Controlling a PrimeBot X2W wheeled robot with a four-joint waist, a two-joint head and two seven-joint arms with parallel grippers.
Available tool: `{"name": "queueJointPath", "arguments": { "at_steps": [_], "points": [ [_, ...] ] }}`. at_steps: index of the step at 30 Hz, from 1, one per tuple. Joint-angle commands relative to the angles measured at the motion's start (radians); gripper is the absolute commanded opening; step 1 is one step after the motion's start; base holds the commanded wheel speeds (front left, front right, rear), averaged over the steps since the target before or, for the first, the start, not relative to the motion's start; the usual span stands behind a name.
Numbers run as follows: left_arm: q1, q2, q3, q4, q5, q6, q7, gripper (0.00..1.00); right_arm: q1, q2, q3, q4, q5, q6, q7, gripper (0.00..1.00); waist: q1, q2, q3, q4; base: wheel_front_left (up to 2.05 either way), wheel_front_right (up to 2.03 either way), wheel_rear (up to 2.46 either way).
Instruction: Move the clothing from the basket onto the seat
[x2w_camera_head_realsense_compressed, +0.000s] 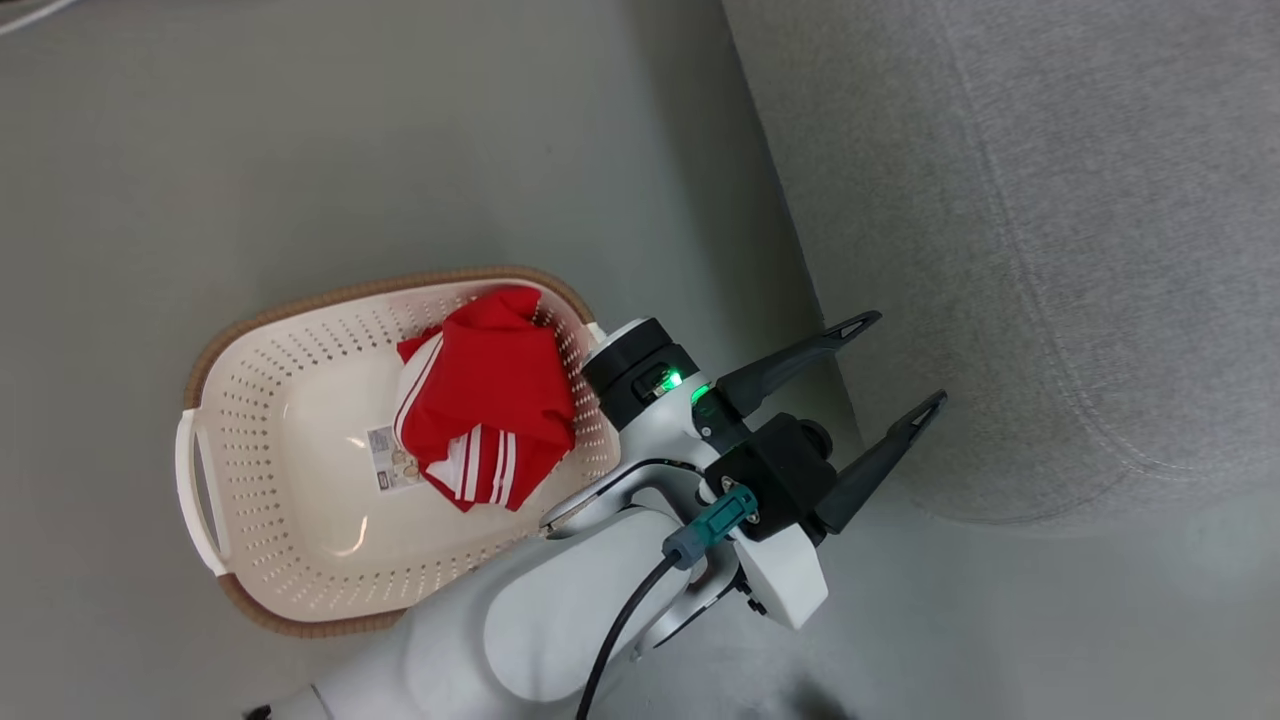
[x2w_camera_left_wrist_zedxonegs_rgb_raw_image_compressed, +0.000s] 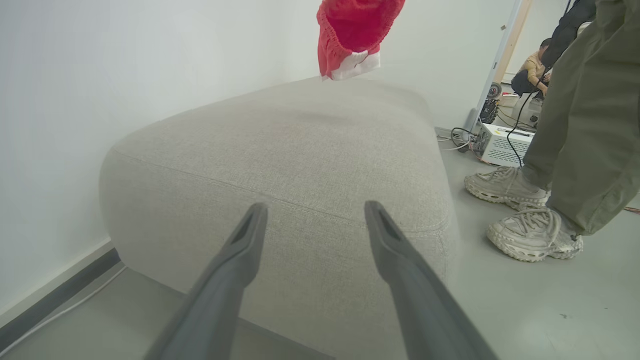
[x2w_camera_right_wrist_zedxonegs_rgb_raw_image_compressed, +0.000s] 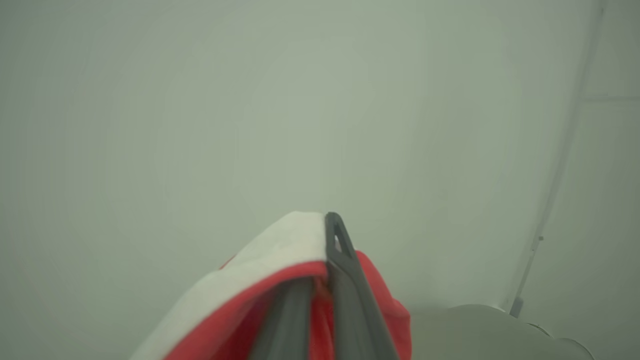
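Observation:
One red garment with white stripes (x2w_camera_head_realsense_compressed: 490, 405) lies crumpled in the cream basket (x2w_camera_head_realsense_compressed: 250, 400) on the floor. My left gripper (x2w_camera_head_realsense_compressed: 895, 370) stands open and empty between the basket and the grey seat (x2w_camera_head_realsense_compressed: 1050, 250), its fingers pointing at the seat's rounded edge; the left wrist view shows the same gripper (x2w_camera_left_wrist_zedxonegs_rgb_raw_image_compressed: 315, 212) facing the seat (x2w_camera_left_wrist_zedxonegs_rgb_raw_image_compressed: 300, 150). A second red garment with white trim (x2w_camera_left_wrist_zedxonegs_rgb_raw_image_compressed: 352, 35) hangs in the air above the seat's far end. My right gripper (x2w_camera_right_wrist_zedxonegs_rgb_raw_image_compressed: 327, 225) is shut on that red and white garment (x2w_camera_right_wrist_zedxonegs_rgb_raw_image_compressed: 280, 270), which drapes over its fingers.
A person's legs and pale sneakers (x2w_camera_left_wrist_zedxonegs_rgb_raw_image_compressed: 530, 232) stand on the floor right of the seat. A white box with cables (x2w_camera_left_wrist_zedxonegs_rgb_raw_image_compressed: 505, 145) sits by the wall behind them. Another person crouches far back (x2w_camera_left_wrist_zedxonegs_rgb_raw_image_compressed: 532, 72). A wall runs close along the seat's left side.

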Motion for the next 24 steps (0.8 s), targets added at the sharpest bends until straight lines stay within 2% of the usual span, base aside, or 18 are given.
{"name": "queueJointPath", "arguments": {
  "at_steps": [1,10,16,20,24],
  "points": [
    [-0.039,-0.006,0.003,-0.029,-0.017,0.018,-0.005,1.00,-0.017,-0.074,-0.010,0.008,-0.015,0.003,-0.006,0.00,0.0000,0.0000,0.064,0.035,0.00,0.00,0.00],
    [-0.101,-0.006,-0.079,-0.045,-0.046,0.081,-0.005,1.00,-0.172,-0.179,-0.066,0.175,-0.011,0.003,-0.006,0.00,0.0000,0.0000,0.186,0.090,0.00,0.00,0.00],
    [-0.117,-0.006,-0.112,-0.070,-0.057,0.120,-0.005,1.00,-0.268,-0.240,-0.182,0.263,-0.042,0.003,-0.006,0.00,0.0000,0.0000,0.243,0.140,0.00,0.00,0.00],
    [-0.101,-0.006,-0.138,-0.082,-0.063,0.125,-0.005,1.00,-0.277,-0.236,-0.235,0.334,-0.039,0.003,-0.006,0.00,0.0000,0.0000,0.253,0.176,0.00,0.00,0.00],
    [-0.076,-0.006,-0.153,-0.080,-0.073,0.136,-0.005,1.00,-0.221,-0.191,-0.177,0.375,0.032,0.003,-0.006,0.00,0.0000,0.0000,0.267,0.200,0.00,0.00,0.00]
  ]
}}
